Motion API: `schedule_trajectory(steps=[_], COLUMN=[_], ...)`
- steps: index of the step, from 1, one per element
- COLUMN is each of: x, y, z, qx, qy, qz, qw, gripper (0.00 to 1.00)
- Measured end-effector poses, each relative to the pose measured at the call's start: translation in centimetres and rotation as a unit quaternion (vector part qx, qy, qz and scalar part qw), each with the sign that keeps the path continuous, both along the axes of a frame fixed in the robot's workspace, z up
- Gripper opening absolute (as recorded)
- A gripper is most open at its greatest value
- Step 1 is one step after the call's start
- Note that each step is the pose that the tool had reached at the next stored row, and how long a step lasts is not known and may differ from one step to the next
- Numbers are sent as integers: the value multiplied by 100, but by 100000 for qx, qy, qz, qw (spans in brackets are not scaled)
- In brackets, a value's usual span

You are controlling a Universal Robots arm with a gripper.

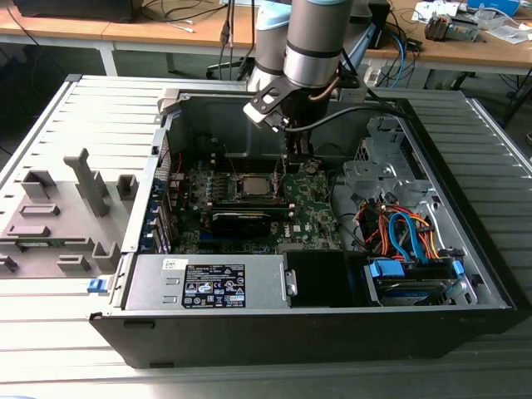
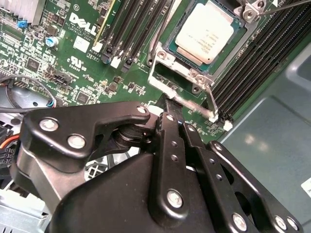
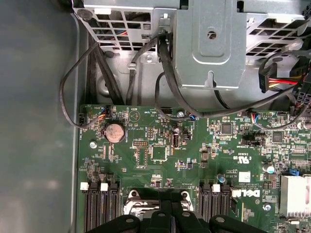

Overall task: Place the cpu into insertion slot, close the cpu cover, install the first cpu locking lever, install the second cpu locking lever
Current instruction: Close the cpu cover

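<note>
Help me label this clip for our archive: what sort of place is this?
Likely a robotics lab or workshop: a robot arm reaches into an open PC case on a slatted metal table, with cluttered wooden desks behind.

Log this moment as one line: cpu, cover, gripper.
cpu: seated | cover: down around cpu | gripper: tip at silver lever beside cover
</note>
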State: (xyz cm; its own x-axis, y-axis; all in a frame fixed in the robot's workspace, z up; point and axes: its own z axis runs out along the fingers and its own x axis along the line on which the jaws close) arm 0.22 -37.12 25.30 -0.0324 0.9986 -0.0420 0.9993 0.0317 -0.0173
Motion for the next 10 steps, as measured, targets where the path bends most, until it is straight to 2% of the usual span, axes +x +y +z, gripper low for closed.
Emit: schedule_trajectory(steps=[10], x=[-32], y=[0], z=[-7], qx=[1], qy=[0], qz=[0], qw=[100000], gripper=[11])
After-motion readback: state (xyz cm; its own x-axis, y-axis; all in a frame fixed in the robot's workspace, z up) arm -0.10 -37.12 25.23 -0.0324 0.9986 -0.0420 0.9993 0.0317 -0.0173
